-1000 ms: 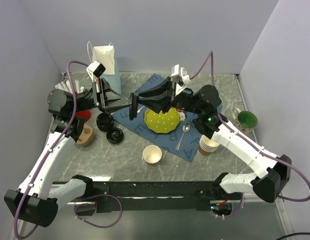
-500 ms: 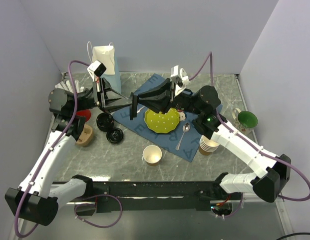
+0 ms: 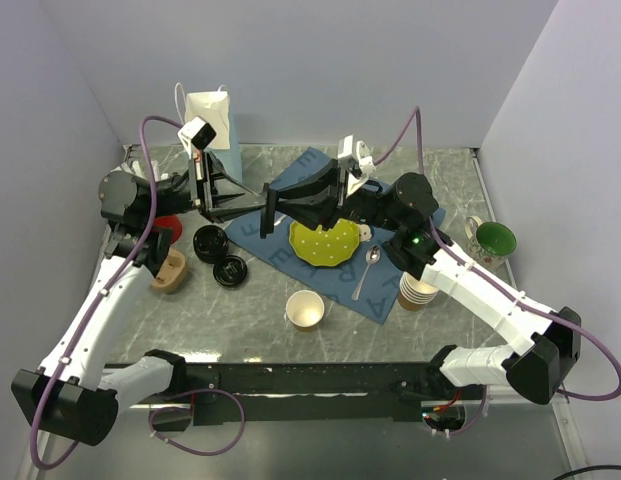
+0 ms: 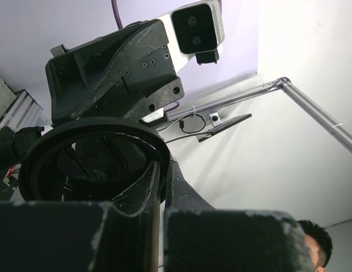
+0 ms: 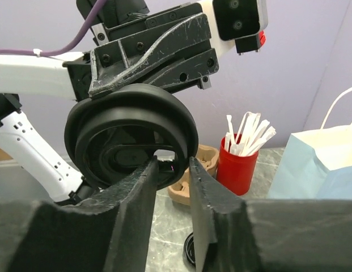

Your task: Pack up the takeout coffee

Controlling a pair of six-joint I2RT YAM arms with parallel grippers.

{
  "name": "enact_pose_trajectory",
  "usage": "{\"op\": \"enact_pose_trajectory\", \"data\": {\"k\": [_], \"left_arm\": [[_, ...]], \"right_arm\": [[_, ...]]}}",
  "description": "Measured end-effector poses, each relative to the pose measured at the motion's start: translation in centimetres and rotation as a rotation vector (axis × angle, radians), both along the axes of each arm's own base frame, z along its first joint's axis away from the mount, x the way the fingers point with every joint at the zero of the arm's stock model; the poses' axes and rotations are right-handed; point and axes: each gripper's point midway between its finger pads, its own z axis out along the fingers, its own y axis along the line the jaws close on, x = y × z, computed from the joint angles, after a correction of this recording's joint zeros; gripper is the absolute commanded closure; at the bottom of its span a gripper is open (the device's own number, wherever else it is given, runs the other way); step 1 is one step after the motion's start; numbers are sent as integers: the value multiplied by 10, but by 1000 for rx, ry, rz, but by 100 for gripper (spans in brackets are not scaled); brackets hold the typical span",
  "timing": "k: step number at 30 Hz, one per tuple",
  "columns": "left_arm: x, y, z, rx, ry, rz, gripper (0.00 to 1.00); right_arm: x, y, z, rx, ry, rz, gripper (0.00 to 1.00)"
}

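No lidded takeout coffee shows in any view. A lidless tan paper cup [image 3: 306, 310] stands on the table near the front. A black lid [image 5: 130, 136] [image 4: 90, 164] hangs on edge in the air above the table's middle [image 3: 267, 212]. My left gripper [image 3: 262, 205] [image 4: 162, 170] is shut on its rim from the left. My right gripper [image 3: 273, 210] [image 5: 174, 164] comes from the right, one finger inside the rim and one outside, not yet gripping it.
Below lie two loose black lids [image 3: 210, 243] [image 3: 230, 270] and a cardboard cup carrier [image 3: 170, 270]. A red cup of white stirrers [image 5: 241, 158] and a paper bag [image 3: 212, 125] stand back left. Yellow plate [image 3: 325, 240], spoon [image 3: 368, 265], cup stack [image 3: 418, 290], green mug [image 3: 493, 240] sit right.
Both wrists have hardly moved with the lid between them. The things on the table have not moved.
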Motion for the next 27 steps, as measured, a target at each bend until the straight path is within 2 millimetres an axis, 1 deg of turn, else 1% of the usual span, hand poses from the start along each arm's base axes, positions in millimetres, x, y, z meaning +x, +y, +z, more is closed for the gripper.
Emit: {"op": "enact_pose_trajectory", "data": {"k": [1,3,5,8,9,10,11,12,14,15,16,18,20,21,23,24,26,27], "left_arm": [[0,0,-1,2,2,-2,94],[1,-1,-2,4,5,-5,95],[2,-1,-2,5,6,-5,94],[3,-1,-4,10,11,-11,92],[3,-1,-4,11,12,-13,88],[3,-1,-4,12,13,-13,85],[3,-2,-5,13,12,-13,81],[3,-2,-5,14,9,-12,69],[3,-2,-6,17,3,-8,54],[4,-2,-7,22,4,-3,37],[5,-2,-9,30,8,3,32],[8,-3,-10,50,12,19,23],[11,-3,-8,70,-6,45,19],[13,-3,-6,80,-22,60,12],[17,-4,-4,105,-55,93,10],[19,-3,-4,115,-67,106,7],[27,-1,-10,147,-79,153,4],[33,0,-15,167,-80,181,1]], "right_arm": [[0,0,0,0,-1,-1,61],[1,0,0,-1,-5,-4,68],[2,0,-1,0,-6,-12,73],[5,-1,-4,5,-1,-36,88],[7,-1,-4,6,0,-43,98],[8,-1,-3,9,1,-51,100],[9,-1,-3,11,1,-57,100],[9,-2,-2,14,3,-61,100],[10,-4,0,17,6,-71,100],[10,-4,0,18,8,-75,100],[10,-5,0,17,12,-80,100],[11,-8,-2,4,39,-101,100],[13,-12,-7,-20,78,-128,100],[14,-14,-9,-34,102,-145,100],[16,-22,-13,-68,157,-192,100],[17,-27,-14,-84,186,-219,100],[15,-40,-18,-130,256,-273,100],[13,-47,-19,-151,287,-300,100]]}}
